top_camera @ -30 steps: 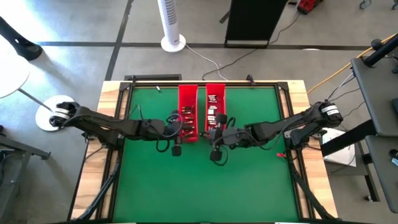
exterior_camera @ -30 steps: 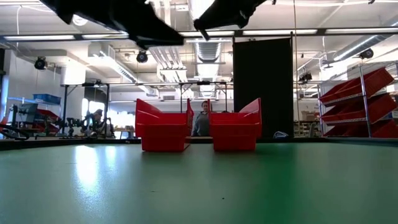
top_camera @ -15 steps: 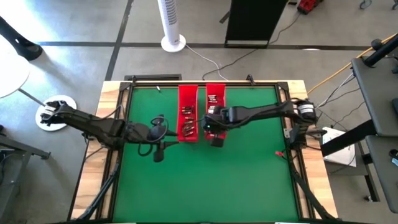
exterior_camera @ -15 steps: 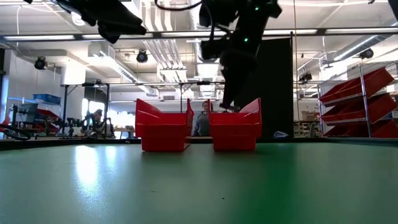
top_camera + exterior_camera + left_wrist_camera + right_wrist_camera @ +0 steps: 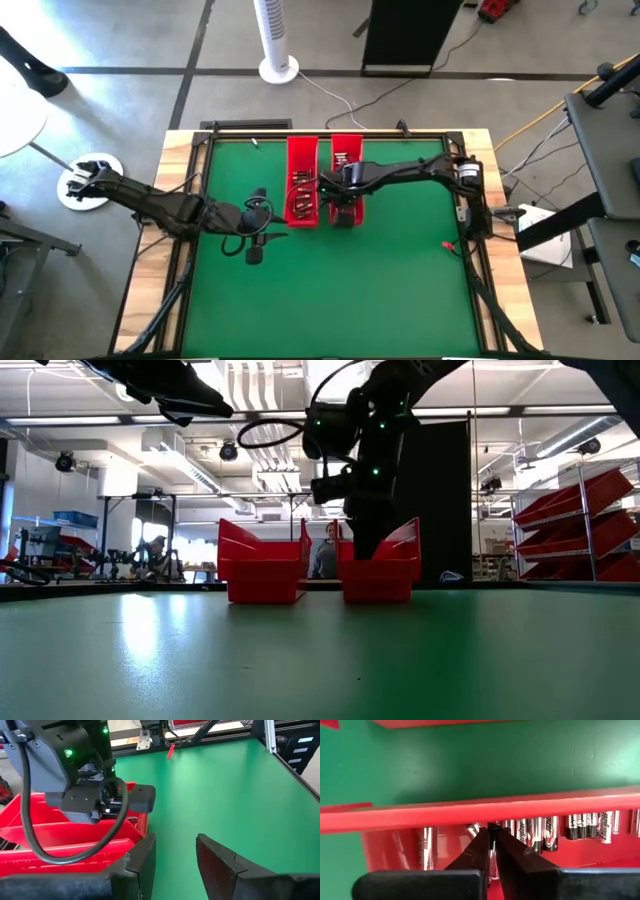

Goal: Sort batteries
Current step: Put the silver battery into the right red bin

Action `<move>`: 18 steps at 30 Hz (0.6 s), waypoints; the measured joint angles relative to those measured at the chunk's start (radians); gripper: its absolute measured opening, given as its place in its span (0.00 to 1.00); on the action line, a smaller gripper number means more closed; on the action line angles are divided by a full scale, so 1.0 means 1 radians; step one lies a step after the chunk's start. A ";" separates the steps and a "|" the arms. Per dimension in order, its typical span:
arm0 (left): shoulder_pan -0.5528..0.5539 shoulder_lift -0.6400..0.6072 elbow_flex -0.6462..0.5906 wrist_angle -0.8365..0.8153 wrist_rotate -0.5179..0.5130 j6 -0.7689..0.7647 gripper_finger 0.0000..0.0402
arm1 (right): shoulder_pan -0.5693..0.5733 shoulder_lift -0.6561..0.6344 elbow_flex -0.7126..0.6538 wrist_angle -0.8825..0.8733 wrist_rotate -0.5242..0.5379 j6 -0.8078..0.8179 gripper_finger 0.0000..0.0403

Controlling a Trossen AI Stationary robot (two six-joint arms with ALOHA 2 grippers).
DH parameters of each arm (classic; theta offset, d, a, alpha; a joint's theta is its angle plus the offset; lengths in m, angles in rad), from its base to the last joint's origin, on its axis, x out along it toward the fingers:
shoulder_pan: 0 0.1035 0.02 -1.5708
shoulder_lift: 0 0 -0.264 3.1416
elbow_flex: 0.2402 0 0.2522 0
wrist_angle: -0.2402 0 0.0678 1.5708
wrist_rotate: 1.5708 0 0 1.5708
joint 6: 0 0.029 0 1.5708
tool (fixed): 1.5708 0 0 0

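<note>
**Right gripper down in the right tray, fingers pinched shut**

While my right gripper (image 5: 491,836) hangs nose-down inside the right red tray (image 5: 347,165), its fingers are pressed together with only a sliver between the tips; I cannot tell from the wrist view whether a battery is caught there. Just past the tips lie the batteries (image 5: 540,832), silvery cylinders with dark ends, side by side in a loose row against the tray floor, some touching one another, others with gaps between. Their long axes run parallel, pointing away from my fingers toward the near red wall (image 5: 480,812), so each shows me its length rather than its end.

To do this step well, I judge I should line my jaws across a single cylinder's width, not along it, and come down on one at the row's edge so neighbours are not dragged.

My left gripper (image 5: 174,855) waits over the green table (image 5: 400,290), beside the left red tray (image 5: 301,165), fingers parted and empty. More batteries (image 5: 303,185) lie in that tray.
</note>
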 joint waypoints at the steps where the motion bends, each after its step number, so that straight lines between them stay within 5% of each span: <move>1: 0.000 0.000 0.000 -0.001 0.000 0.000 0.30 | -0.004 0.004 0.000 0.000 -0.001 -0.006 0.04; 18: 0.001 0.002 0.000 -0.001 -0.044 0.006 0.30 | -0.027 0.058 -0.002 0.024 0.008 -0.063 0.04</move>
